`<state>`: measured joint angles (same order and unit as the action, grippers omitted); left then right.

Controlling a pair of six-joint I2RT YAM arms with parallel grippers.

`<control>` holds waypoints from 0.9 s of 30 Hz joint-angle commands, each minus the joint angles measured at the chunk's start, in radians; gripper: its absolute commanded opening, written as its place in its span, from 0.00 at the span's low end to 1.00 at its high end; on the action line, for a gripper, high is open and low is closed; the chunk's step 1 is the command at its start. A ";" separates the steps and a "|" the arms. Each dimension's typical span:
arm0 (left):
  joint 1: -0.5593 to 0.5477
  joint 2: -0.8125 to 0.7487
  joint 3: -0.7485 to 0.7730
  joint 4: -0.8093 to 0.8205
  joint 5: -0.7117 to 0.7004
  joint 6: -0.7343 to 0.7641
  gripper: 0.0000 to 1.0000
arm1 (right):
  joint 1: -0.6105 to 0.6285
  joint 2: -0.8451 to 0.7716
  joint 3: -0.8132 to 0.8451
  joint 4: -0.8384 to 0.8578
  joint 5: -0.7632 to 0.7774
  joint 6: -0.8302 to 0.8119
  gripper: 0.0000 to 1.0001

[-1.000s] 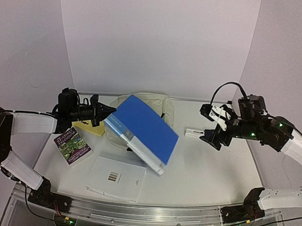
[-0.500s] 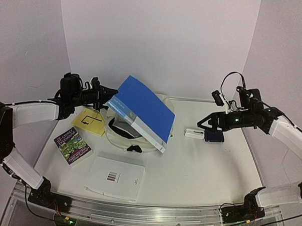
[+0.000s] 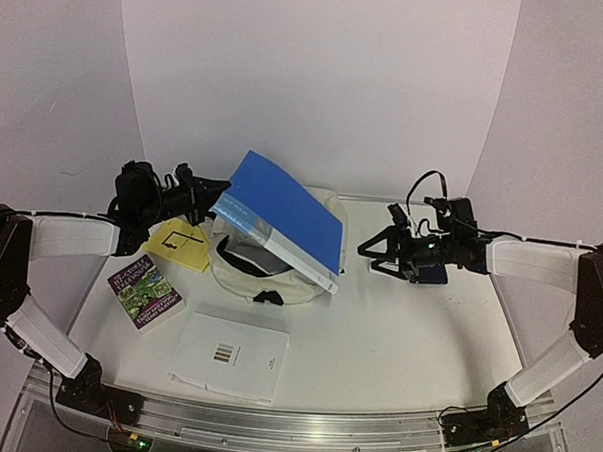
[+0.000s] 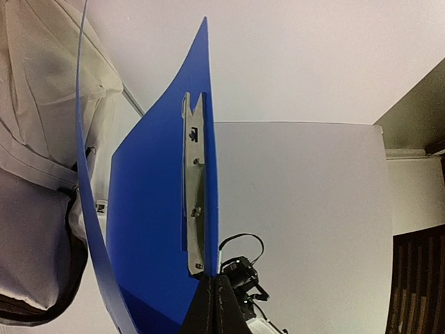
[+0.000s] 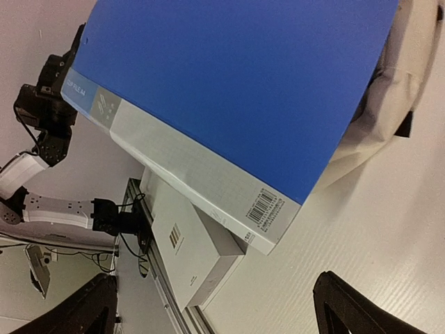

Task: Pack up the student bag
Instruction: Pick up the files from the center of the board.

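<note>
Left end effector [image 3: 211, 192]: jaws together, clamped on the high left corner of the blue binder [image 3: 282, 220], gripping one cover edge only.
Binder: tilted, left end high and right corner low. The left wrist view shows the covers gaping apart.
Student bag [image 3: 279, 282]: on the worktop [image 3: 407, 341] at centre rear, directly under the binder, with the dark mouth showing below the spine.
Right end effector [image 3: 373, 249]: fingers wide apart and holding nothing. It sits just beside the binder's low right edge; contact not visible.
Step (my read): feeding the binder into the bag.
Do it well: line the low corner up with the mouth, then lower slowly. A one-cover grip lets the binder flap open, so use the right side to steady the low edge or hold the mouth open.
</note>
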<state>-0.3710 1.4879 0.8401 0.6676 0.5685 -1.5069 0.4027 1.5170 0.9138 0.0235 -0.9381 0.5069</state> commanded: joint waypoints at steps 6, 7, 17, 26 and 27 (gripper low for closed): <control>0.004 -0.065 0.010 0.228 0.004 -0.086 0.00 | 0.066 0.166 0.079 0.152 -0.049 0.083 0.98; 0.004 -0.075 0.008 0.226 0.007 -0.085 0.00 | 0.068 0.171 0.083 0.171 -0.057 0.094 0.98; 0.004 -0.103 -0.111 0.401 0.041 -0.177 0.00 | 0.078 0.198 0.168 0.370 -0.102 0.239 0.95; 0.004 -0.168 -0.129 0.361 0.046 -0.120 0.00 | 0.106 0.203 0.077 0.447 -0.096 0.299 0.97; 0.004 -0.178 -0.124 0.341 0.044 -0.102 0.00 | 0.104 0.191 0.068 0.434 -0.081 0.288 0.98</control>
<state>-0.3564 1.3887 0.7043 0.9692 0.5827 -1.6446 0.4946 1.7438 1.0075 0.3777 -1.0169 0.7873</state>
